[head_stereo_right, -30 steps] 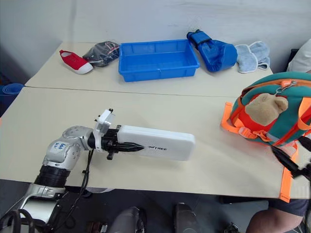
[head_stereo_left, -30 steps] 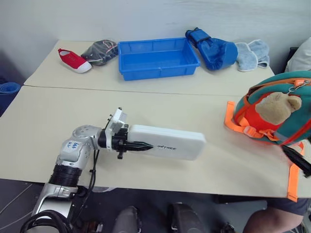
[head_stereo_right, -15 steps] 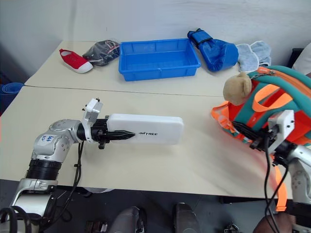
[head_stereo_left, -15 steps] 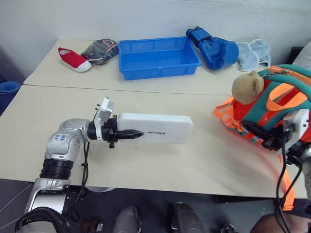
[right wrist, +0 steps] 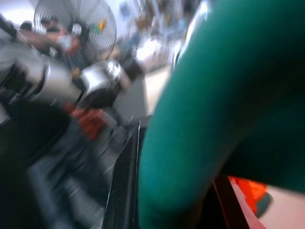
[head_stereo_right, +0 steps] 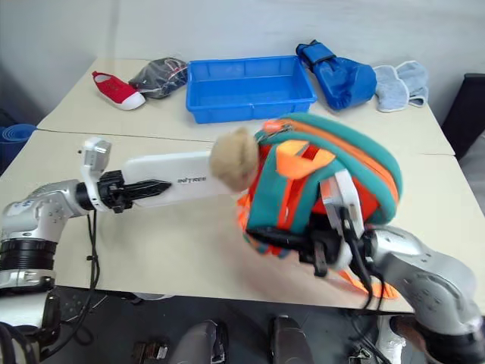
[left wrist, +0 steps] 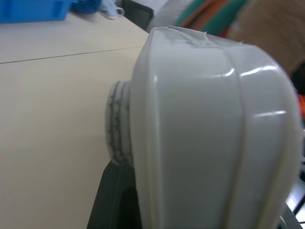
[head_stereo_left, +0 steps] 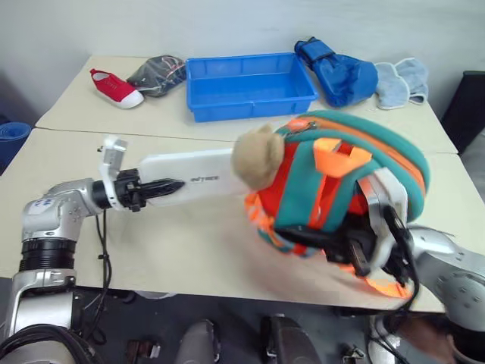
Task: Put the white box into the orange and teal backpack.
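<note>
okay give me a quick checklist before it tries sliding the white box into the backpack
1. Left claw clamped on the white box: ok.
2. Right claw gripping the orange and teal backpack: ok.
3. Backpack lifted off the table: ok.
4. Box end pointed toward the backpack: ok.
5. Backpack zipper open: cannot tell.
6. Plush bear out of the box's path: not ok, it covers the box's end.

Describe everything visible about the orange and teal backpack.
The orange and teal backpack is a small rounded fabric bag, teal shell with orange panels, straps and trim. A tan plush bear hangs at its front, overlapping the far end of the white box. The right gripper is shut on its lower edge, holding it lifted and tilted over the table.
</note>
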You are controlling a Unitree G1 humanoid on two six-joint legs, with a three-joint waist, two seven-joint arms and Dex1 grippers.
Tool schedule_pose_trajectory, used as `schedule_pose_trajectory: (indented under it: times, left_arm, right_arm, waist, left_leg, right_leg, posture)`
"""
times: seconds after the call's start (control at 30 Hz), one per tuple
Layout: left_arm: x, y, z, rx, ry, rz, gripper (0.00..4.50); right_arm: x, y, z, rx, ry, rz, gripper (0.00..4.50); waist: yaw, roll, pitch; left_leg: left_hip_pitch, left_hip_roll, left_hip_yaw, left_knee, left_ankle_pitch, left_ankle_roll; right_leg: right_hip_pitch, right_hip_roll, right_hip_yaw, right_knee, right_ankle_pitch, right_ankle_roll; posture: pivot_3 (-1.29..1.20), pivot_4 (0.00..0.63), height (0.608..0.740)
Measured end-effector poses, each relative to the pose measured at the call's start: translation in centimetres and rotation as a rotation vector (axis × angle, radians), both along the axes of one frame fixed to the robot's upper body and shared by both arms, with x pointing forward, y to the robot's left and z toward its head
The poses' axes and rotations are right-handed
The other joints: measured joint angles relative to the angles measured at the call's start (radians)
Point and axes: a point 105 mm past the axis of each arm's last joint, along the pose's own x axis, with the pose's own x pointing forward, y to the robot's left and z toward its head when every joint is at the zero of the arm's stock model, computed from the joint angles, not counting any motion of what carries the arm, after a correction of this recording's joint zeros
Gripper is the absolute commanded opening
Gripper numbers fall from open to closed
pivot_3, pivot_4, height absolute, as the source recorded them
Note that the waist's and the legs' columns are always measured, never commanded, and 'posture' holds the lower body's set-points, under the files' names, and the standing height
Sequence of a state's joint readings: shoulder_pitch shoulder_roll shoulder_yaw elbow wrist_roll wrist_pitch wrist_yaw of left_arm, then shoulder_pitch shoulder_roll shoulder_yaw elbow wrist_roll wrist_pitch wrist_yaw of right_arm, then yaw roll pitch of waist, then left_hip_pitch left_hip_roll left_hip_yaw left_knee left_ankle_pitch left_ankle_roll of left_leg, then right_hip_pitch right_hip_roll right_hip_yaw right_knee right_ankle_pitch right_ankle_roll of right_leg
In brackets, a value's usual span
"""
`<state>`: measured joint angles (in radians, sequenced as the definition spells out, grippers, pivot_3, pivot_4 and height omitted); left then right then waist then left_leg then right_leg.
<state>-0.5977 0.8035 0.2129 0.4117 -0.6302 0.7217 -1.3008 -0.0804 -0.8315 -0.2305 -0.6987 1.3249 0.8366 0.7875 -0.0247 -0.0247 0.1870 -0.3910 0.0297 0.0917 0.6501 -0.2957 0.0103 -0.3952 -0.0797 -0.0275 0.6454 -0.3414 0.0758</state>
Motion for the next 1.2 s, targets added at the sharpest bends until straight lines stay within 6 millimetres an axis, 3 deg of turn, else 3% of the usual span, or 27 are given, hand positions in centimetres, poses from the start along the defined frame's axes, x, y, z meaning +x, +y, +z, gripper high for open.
schedule_pose_trajectory:
  times: [0.1, 0.23, 0.47, 0.57, 0.7, 0.87, 0.97, 1.07, 1.2]
  left_arm:
    - [-0.9, 1.9, 1.1, -0.043, -0.011, 0.056, 1.22]
    - [-1.9, 1.8, 2.6, -0.108, -0.051, 0.062, 1.22]
    - [-4.3, -1.5, 8.5, -0.227, -0.193, -0.095, 1.22]
    - [-4.5, -3.9, 7.7, -0.156, -0.174, -0.196, 1.22]
    - [-3.1, -6.6, 6.5, -0.129, -0.2, -0.26, 1.22]
    - [-2.7, -8.6, 6.2, -0.025, -0.269, -0.338, 1.22]
    - [-2.5, -9.3, 6.0, 0.142, -0.356, -0.377, 1.22]
    - [-2.3, -9.8, 4.4, 0.341, -0.42, -0.439, 1.22]
    - [-2.1, -11.9, 4.6, 0.421, -0.507, -0.515, 1.22]
  right_arm:
    - [-0.3, -1.5, 0.1, -0.043, 0.015, -0.047, 0.01]
    - [-0.1, -2.1, -0.2, -0.06, 0.005, -0.079, 0.01]
    - [0.3, -2.0, -0.9, -0.082, -0.009, -0.091, 0.01]
    - [0.7, -2.4, -1.2, -0.086, -0.001, -0.101, 0.01]
    - [0.8, -2.4, -1.4, -0.098, -0.002, -0.096, 0.01]
    - [0.8, -2.5, -1.7, -0.112, 0.0, -0.096, 0.01]
    - [0.7, -2.7, -2.0, -0.117, 0.011, -0.107, 0.01]
    - [0.7, -3.0, -2.3, -0.125, 0.018, -0.127, 0.01]
    - [0.8, -3.2, -2.3, -0.13, 0.014, -0.138, 0.01]
  waist:
    - [-0.001, -0.003, -0.001]
    - [0.0, -0.004, -0.001]
    - [-0.001, -0.005, 0.0]
    - [0.0, -0.005, 0.0]
    - [0.005, -0.005, 0.0]
    - [0.007, -0.005, 0.0]
    - [0.013, -0.005, 0.0]
    - [0.02, -0.005, 0.0]
    - [0.03, -0.005, 0.0]
  left_leg:
    - [0.0, 0.0, 0.0, 0.0, -0.002, 0.003]
    - [0.0, 0.0, -0.001, 0.0, -0.001, 0.002]
    - [0.002, -0.001, -0.002, 0.0, 0.0, -0.001]
    - [0.003, -0.002, -0.001, 0.0, 0.001, -0.001]
    - [0.003, -0.001, -0.001, 0.001, 0.002, -0.001]
    - [0.002, -0.001, 0.0, 0.001, 0.002, -0.001]
    - [0.003, -0.001, 0.001, 0.001, 0.002, 0.0]
    - [0.003, -0.001, 0.001, 0.001, 0.002, 0.0]
    - [0.003, -0.001, 0.0, 0.003, 0.001, 0.003]
  right_leg:
    - [0.002, -0.001, 0.0, -0.005, 0.001, 0.002]
    - [0.002, -0.001, 0.0, -0.007, 0.001, 0.003]
    - [0.003, -0.001, -0.001, -0.004, 0.001, 0.002]
    - [0.003, -0.001, 0.0, -0.003, 0.001, 0.002]
    - [0.003, 0.0, 0.0, -0.001, 0.002, 0.002]
    - [0.003, 0.001, 0.0, -0.003, 0.002, 0.002]
    - [0.003, 0.001, 0.001, -0.003, 0.002, 0.002]
    - [0.003, 0.001, 0.002, -0.003, 0.002, 0.002]
    - [0.004, 0.001, 0.001, -0.002, 0.002, 0.003]
  posture:
    - [0.0, 0.15, 0.74]
    - [0.0, 0.15, 0.74]
    - [0.0, 0.15, 0.74]
    - [0.0, 0.15, 0.74]
    - [0.0, 0.15, 0.74]
    - [0.0, 0.15, 0.74]
    - [0.0, 0.15, 0.74]
    - [0.0, 0.15, 0.74]
    - [0.0, 0.15, 0.74]
